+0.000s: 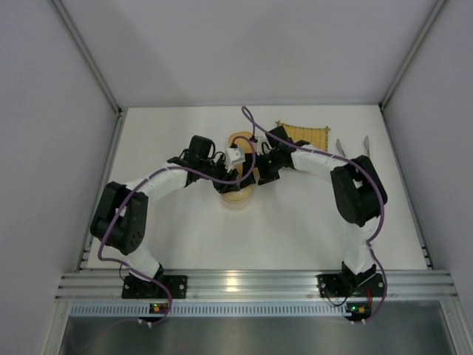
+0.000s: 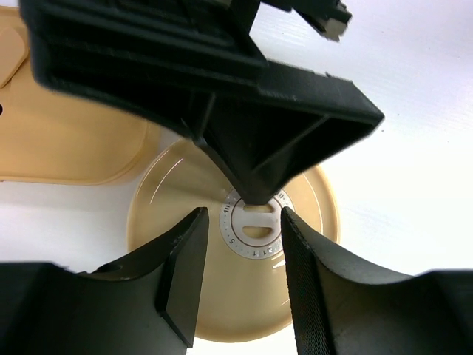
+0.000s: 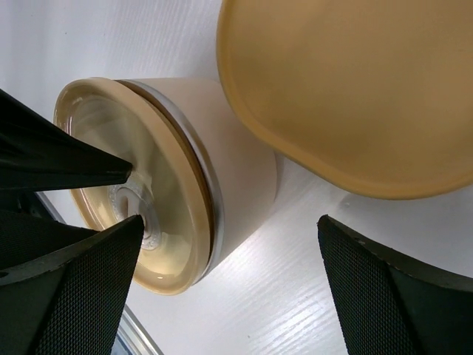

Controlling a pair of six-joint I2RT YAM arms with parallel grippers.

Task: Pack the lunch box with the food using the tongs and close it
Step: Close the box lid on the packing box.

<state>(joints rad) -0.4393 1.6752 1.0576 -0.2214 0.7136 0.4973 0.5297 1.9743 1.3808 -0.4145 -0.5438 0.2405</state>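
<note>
A round cream lunch box [image 1: 238,198] stands mid-table with its lid [image 2: 222,296] on; a white dial [image 2: 255,235] sits at the lid's centre. My left gripper [image 2: 240,216] hovers just over the lid, open, fingers either side of the dial with nothing between them. My right gripper [image 3: 229,222] is open wide beside the box [image 3: 236,148]; one of its fingers [image 2: 259,170] reaches down to the dial. The tongs [image 1: 341,147] lie at the far right, past the yellow woven mat [image 1: 307,134]. No food is in view.
A tan oval dish [image 3: 355,89] lies just behind the lunch box, also seen in the left wrist view [image 2: 66,133]. Both arms meet over the table's middle. White walls enclose the table on three sides.
</note>
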